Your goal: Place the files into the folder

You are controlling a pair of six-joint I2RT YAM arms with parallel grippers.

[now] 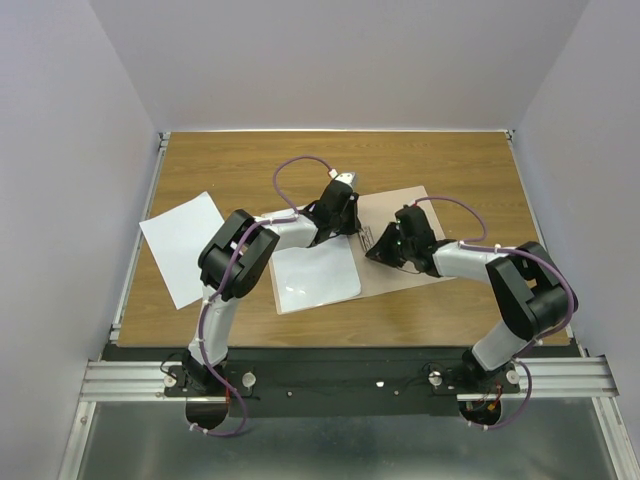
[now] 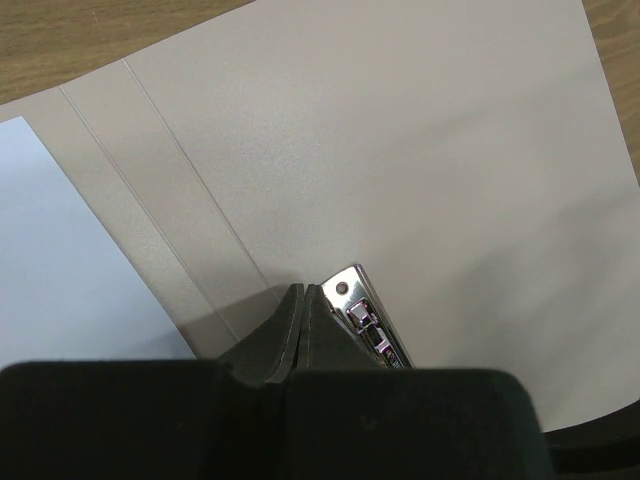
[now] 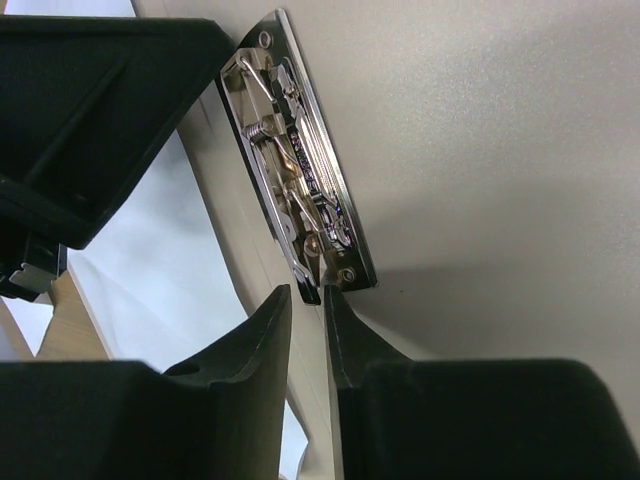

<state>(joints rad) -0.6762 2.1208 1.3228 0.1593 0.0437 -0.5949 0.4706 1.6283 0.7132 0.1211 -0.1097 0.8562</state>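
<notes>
The tan folder (image 1: 415,235) lies open at mid-table, its pale inner face (image 2: 420,170) filling both wrist views. A metal clip (image 3: 295,160) sits at the fold. My left gripper (image 2: 303,292) is shut and empty, its tips resting on the folder beside the clip's end (image 2: 362,310). My right gripper (image 3: 306,292) has its fingers nearly together around the black tip of the clip's lever (image 3: 312,292). One white sheet (image 1: 185,245) lies far left. A second, glossy white sheet (image 1: 315,272) lies against the fold's left side.
Both arms meet over the folder's fold, the left gripper (image 1: 350,230) close to the right gripper (image 1: 374,250). Bare wooden table (image 1: 450,160) shows behind the folder. White walls close the table in, with a metal rail along the near edge.
</notes>
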